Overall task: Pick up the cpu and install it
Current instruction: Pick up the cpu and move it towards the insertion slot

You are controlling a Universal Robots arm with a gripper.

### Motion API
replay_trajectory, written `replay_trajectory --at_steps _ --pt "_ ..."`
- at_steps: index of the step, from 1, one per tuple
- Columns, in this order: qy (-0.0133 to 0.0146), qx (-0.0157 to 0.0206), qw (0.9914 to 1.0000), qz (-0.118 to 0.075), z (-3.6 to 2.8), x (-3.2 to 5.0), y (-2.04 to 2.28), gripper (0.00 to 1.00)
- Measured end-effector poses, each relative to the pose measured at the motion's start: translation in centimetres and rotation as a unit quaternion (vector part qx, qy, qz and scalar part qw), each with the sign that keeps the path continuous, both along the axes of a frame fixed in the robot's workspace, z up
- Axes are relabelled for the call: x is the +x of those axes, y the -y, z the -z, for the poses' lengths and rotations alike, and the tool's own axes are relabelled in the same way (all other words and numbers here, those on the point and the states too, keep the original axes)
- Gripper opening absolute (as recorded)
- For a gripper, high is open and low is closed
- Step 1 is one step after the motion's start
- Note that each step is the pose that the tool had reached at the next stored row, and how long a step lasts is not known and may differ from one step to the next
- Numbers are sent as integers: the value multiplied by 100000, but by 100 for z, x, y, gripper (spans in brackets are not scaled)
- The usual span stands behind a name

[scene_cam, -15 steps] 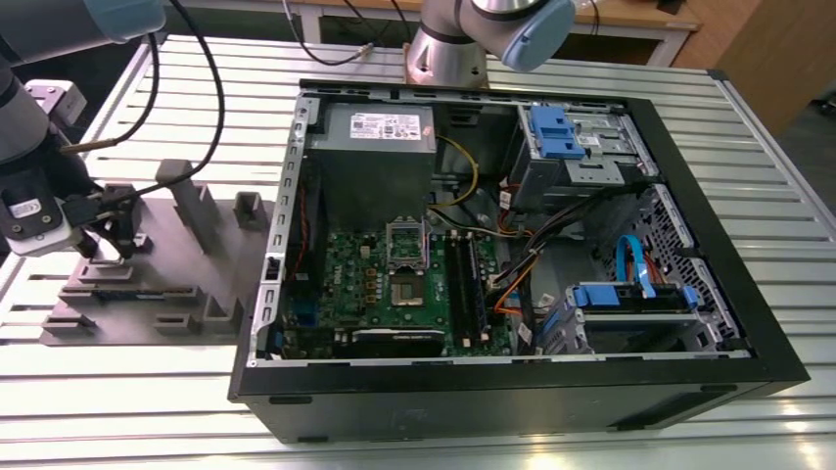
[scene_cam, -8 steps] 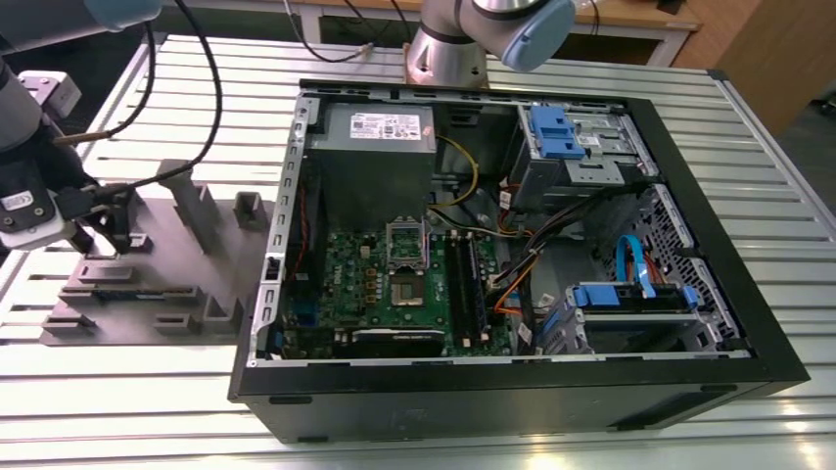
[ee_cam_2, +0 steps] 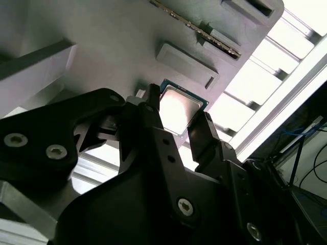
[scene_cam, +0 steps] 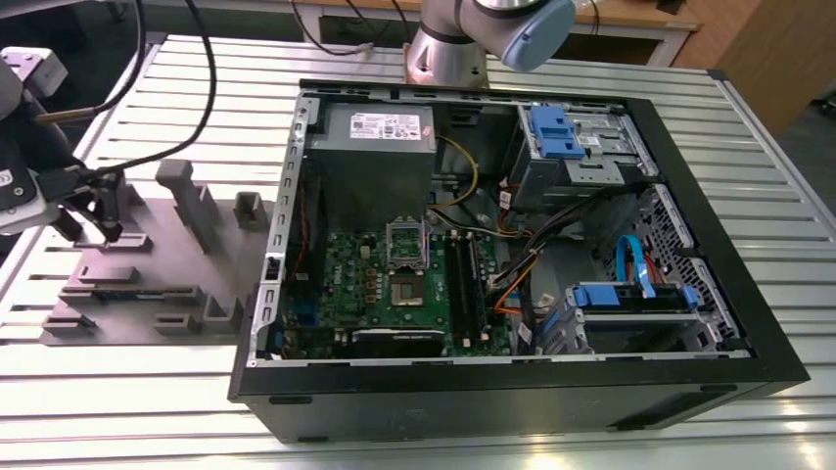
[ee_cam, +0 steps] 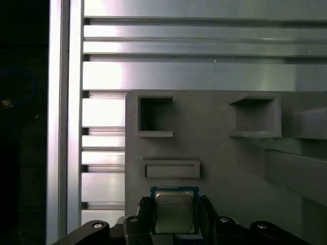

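We see the claw [scene_cam: 92, 233] low over the grey tray [scene_cam: 144, 255] at the exterior view's left, on the slatted table [scene_cam: 523, 78], well apart from the open computer case [scene_cam: 523, 401] and the motherboard [scene_cam: 352, 274] inside it. In both wrist views the cpu [ee_cam: 174, 209] sits between the two black fingers [ee_cam: 144, 212], which are drawn in narrow against two of its opposite edges, so the claw [ee_cam: 174, 214] is holding it. The cpu [ee_cam_2: 179, 107] lies flat, silver metal top facing up towards the cameras, with a thin green rim showing round it. It is close to square (no long axis to speak of), and its sides run parallel to the shallow slot [ee_cam: 171, 169] moulded in the tray [ee_cam: 230, 168] just beside it. We cannot tell whether it rests on the tray or is raised off it.
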State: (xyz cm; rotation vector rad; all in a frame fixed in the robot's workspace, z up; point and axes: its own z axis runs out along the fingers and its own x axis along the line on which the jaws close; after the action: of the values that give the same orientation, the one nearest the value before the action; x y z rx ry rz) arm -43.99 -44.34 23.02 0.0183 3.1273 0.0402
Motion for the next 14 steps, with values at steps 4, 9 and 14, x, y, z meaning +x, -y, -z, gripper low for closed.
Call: replay_trajectory --at_steps 4,9,14 --pt "-8 -3 100000 3 -72 0 0 47" --pt "-6 -2 100000 2 -168 0 0 47" --pt "-2 0 100000 2 -258 0 0 47"
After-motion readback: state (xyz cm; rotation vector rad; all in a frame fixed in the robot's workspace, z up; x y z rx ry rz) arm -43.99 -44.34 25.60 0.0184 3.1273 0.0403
